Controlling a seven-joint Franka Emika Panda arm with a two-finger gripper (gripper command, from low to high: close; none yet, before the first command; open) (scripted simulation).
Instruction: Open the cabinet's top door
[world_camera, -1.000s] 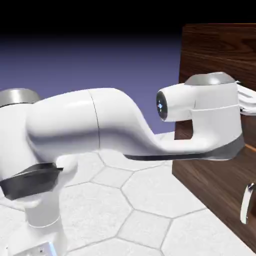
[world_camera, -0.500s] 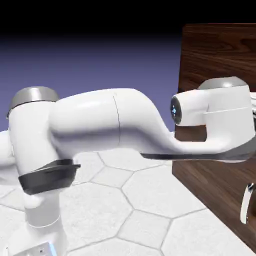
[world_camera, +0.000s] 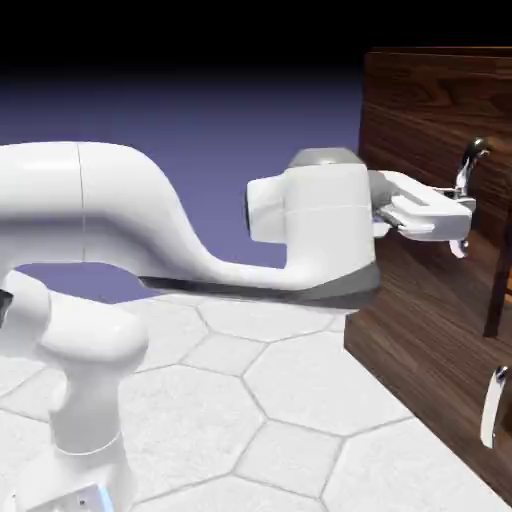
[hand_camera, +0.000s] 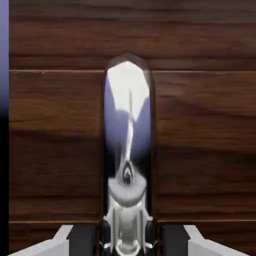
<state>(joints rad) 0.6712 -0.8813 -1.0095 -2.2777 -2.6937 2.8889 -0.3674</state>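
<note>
Even soft rendered light, sharp focus, mirror-bright glare on handle (hand_camera: 128, 150)

We count one dark walnut-grain wooden cabinet (world_camera: 420, 110), two curved silver handles, an upper (world_camera: 468, 165) and a lower (world_camera: 490, 405), and one white robot arm (world_camera: 150, 225) ending in one two-finger gripper (world_camera: 455, 215).

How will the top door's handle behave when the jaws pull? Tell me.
The handle looks like polished metal, so it is probably rigid but slippery. Its curve may let the jaws slide. The top door looks heavy and will likely swing, not tip.
</note>
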